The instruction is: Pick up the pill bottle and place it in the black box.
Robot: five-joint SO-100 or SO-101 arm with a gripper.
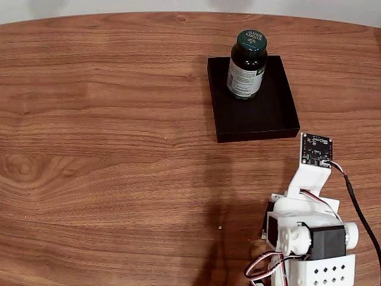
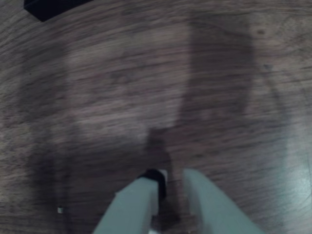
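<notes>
Tool (image 2: 170, 181) blurred, fingers narrowly apart, empty; bottle (image 1: 246, 64) upright in box (image 1: 253, 113) far ahead; box cropped at wrist-view edge.

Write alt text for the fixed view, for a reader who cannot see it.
A small dark green-brown pill bottle with a white label stands upright inside a shallow matte black rectangular box on a wood-grain table. At lower right sits a white robot arm carrying a small black circuit board, apart from the box.

Your fixed view is bright, evenly lit and sharp; your wrist view is dim, blurred, with soft shadows across the table (image 2: 146, 73).
</notes>
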